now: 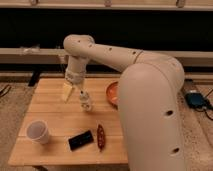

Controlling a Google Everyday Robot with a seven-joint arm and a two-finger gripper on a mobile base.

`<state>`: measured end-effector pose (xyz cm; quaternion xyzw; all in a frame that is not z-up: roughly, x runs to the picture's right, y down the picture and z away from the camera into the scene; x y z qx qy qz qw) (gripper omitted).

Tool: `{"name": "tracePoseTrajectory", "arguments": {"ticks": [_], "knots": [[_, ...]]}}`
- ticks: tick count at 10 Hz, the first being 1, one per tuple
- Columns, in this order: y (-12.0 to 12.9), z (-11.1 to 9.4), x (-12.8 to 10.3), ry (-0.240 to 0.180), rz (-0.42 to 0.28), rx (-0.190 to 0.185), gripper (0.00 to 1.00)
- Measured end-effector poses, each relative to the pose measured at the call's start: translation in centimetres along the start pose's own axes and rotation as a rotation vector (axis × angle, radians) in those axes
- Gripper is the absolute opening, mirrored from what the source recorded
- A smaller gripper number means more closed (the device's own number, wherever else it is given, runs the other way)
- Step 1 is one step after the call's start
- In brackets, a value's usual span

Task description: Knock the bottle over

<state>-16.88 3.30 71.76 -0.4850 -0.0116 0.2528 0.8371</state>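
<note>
One finger of my open gripper is small, slim and whitish. It hangs well above the middle of the wooden table [50,105], leaning slightly. My gripper [71,92] hangs from the big white arm and points down.
A white paper cup [38,131] stands at the table's front left. A black flat object [81,140] and a reddish-brown oblong object [101,136] lie at the front. An orange bowl [112,92] sits at the right, partly behind the arm.
</note>
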Motion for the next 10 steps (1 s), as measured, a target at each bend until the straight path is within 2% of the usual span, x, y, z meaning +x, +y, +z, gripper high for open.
{"name": "tracePoseTrajectory", "arguments": {"ticks": [2, 5, 10], "knots": [[1.6, 0.8, 0.0, 0.004, -0.005, -0.048, 0.80], [3.0, 2.0, 0.3, 0.003, 0.010, -0.090, 0.80], [2.7, 2.3, 0.5, -0.012, 0.020, -0.086, 0.80]]}}
